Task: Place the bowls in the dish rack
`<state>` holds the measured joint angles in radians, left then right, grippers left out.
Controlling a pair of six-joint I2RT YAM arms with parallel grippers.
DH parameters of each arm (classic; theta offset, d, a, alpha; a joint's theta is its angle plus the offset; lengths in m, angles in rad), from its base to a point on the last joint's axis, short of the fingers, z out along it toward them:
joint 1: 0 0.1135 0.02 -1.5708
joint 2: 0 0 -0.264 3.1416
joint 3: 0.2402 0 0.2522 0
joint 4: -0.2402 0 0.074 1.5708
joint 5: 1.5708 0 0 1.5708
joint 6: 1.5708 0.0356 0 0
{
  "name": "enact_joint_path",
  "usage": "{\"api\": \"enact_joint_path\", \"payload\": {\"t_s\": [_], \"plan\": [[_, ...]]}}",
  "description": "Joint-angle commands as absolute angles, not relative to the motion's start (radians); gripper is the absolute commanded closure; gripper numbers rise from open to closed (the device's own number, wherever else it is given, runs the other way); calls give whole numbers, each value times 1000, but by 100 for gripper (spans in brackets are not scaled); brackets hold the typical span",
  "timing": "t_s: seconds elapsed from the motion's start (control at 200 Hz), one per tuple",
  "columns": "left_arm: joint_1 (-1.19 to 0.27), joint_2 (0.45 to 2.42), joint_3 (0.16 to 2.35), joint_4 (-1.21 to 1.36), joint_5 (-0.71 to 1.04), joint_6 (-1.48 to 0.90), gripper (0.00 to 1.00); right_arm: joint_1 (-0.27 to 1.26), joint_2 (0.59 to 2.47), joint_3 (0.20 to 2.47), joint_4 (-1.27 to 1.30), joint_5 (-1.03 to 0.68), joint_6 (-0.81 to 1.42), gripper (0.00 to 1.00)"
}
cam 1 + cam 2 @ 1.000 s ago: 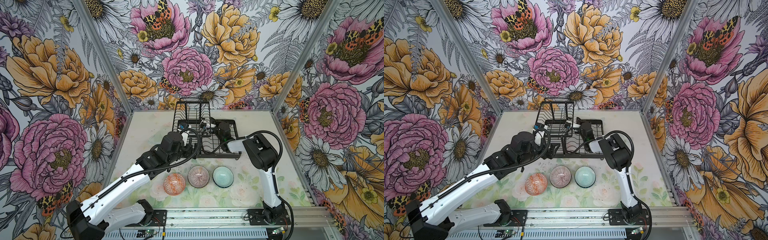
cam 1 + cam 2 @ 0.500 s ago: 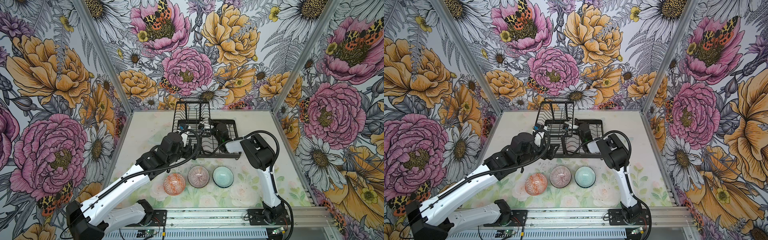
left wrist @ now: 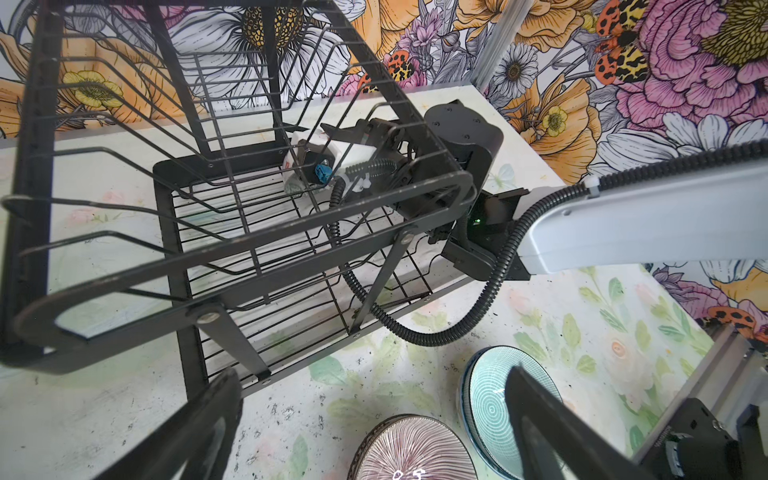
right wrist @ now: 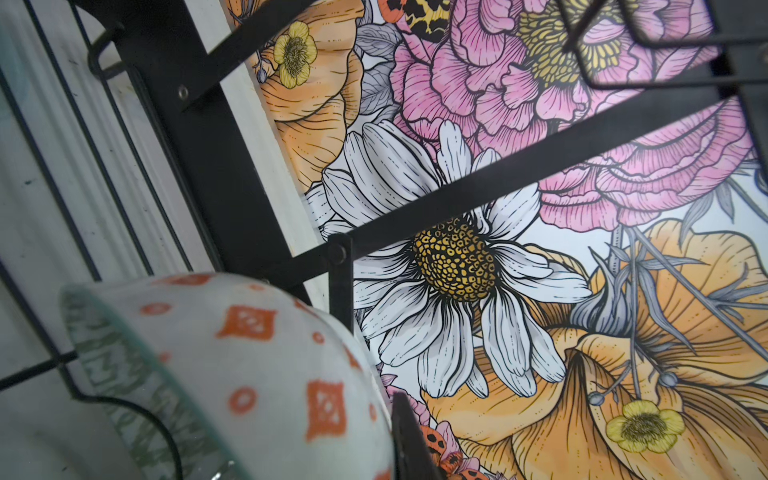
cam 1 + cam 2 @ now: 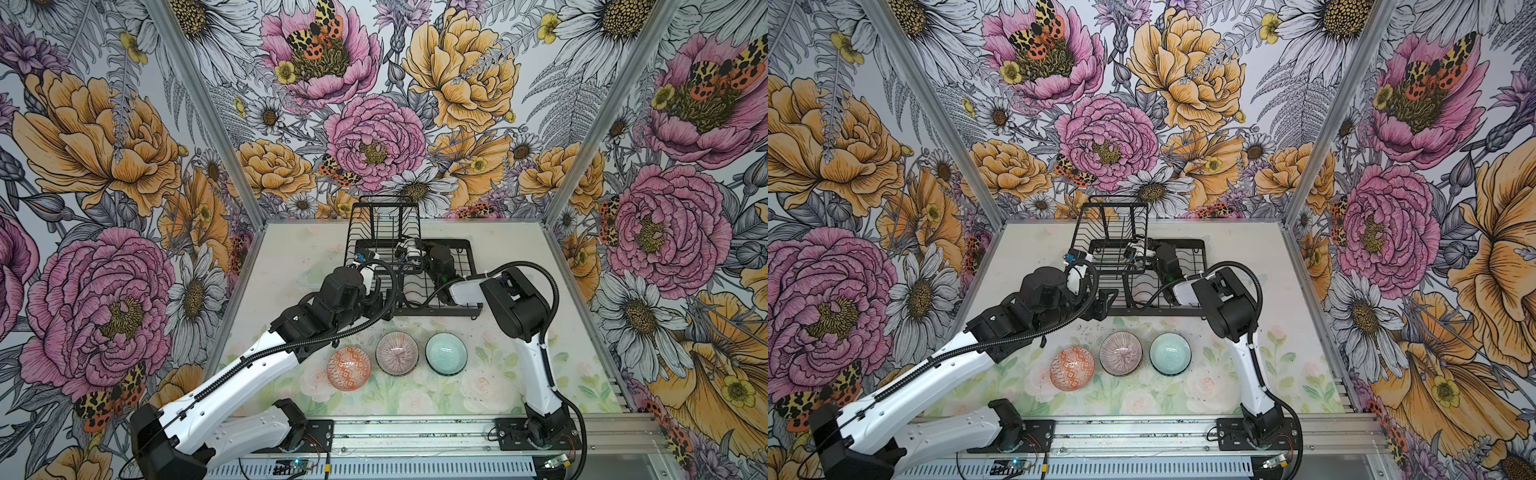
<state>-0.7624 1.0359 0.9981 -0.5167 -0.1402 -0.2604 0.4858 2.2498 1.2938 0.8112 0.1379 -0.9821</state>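
Nearest the front rail, three bowls sit in a row on the table [image 5: 291,257], open side up: the orange bowl [image 5: 348,369] on the left, the pink ribbed bowl [image 5: 397,353] just beside it in the middle, and the pale teal bowl [image 5: 446,354] on the right. Just beyond them the left gripper [image 3: 372,374] hangs over the strip of table between the row and the dish rack [image 5: 440,308], its claw spread wide and holding nothing, close to the rack's near left corner. The right gripper [image 5: 402,251] reaches in from the right into the lower tier, under the raised basket [image 5: 382,216]. There its claw is pinched narrow on the wall of a grey-green bowl [image 4: 232,357], white with orange marks outside, tilted among the wires of the base. Bare table lies left of the rack and right of it, up to the side walls. The rack's far end stands near the back wall.
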Motion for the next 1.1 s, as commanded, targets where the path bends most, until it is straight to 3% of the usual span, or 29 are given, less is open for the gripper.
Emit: {"api": "enact_joint_path", "payload": {"t_s": [0.0, 0.4, 0.53, 0.716, 1.096], "plan": [[-756, 1016, 979, -499, -136, -274, 1, 491, 2203, 1316, 755, 150, -953, 85], [-753, 1010, 971, -500, -137, -273, 1, 488, 2135, 1319, 672, 127, -936, 44], [-747, 992, 958, -502, -140, -273, 1, 480, 2086, 1269, 673, 127, -932, 14], [-701, 951, 918, -503, -109, -279, 1, 466, 1975, 1134, 673, 129, -909, 7], [-621, 915, 851, -507, -15, -270, 1, 468, 1681, 812, 616, 273, -863, 4]]}}
